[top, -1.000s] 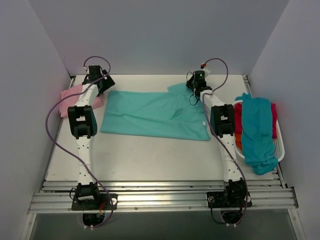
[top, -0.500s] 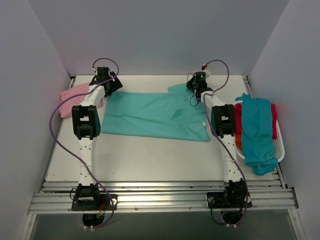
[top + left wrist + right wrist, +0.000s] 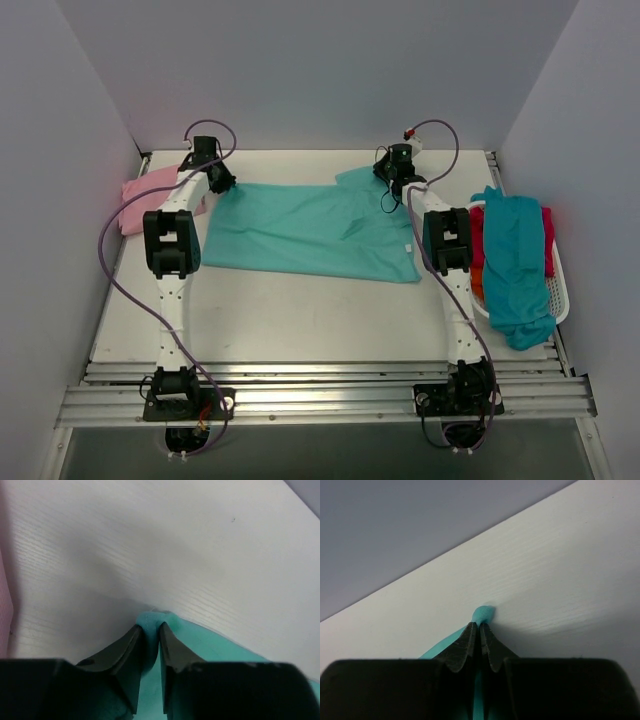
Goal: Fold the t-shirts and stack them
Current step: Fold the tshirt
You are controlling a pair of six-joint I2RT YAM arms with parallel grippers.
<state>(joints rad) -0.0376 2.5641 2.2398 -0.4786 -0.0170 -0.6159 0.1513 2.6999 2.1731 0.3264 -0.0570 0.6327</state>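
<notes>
**Mint-teal t-shirt** [image 3: 310,230]: lies spread and mostly flat on the desk [image 3: 300,320], long axis running left to right, with a raised fold in its far right part. All positions below are given relative to this shirt.

**Left fingers** [image 3: 125,652]: nearly closed, pinching a small nub of the teal cloth at the shirt's far left corner (the left wrist view shows a thin strip of fabric filling the gap between the tips). The pinched corner sits low. Whether it touches the desk cannot be told.

**Right fingers** [image 3: 462,650]: pressed together on a small peak of the same cloth at the shirt's far right corner. The peak protrudes just past the tips.

**Light pink t-shirt** [image 3: 140,200]: a compact pile just beyond the shirt's left edge, beside the left arm and apart from the teal cloth.

**White basket** [image 3: 562,290]: to the right of the shirt, beyond the right arm. A darker teal-blue t-shirt [image 3: 515,260] is draped over it lengthwise, its near end hanging past the rim. A red t-shirt [image 3: 547,240] and an orange t-shirt [image 3: 478,280] show beneath it.
</notes>
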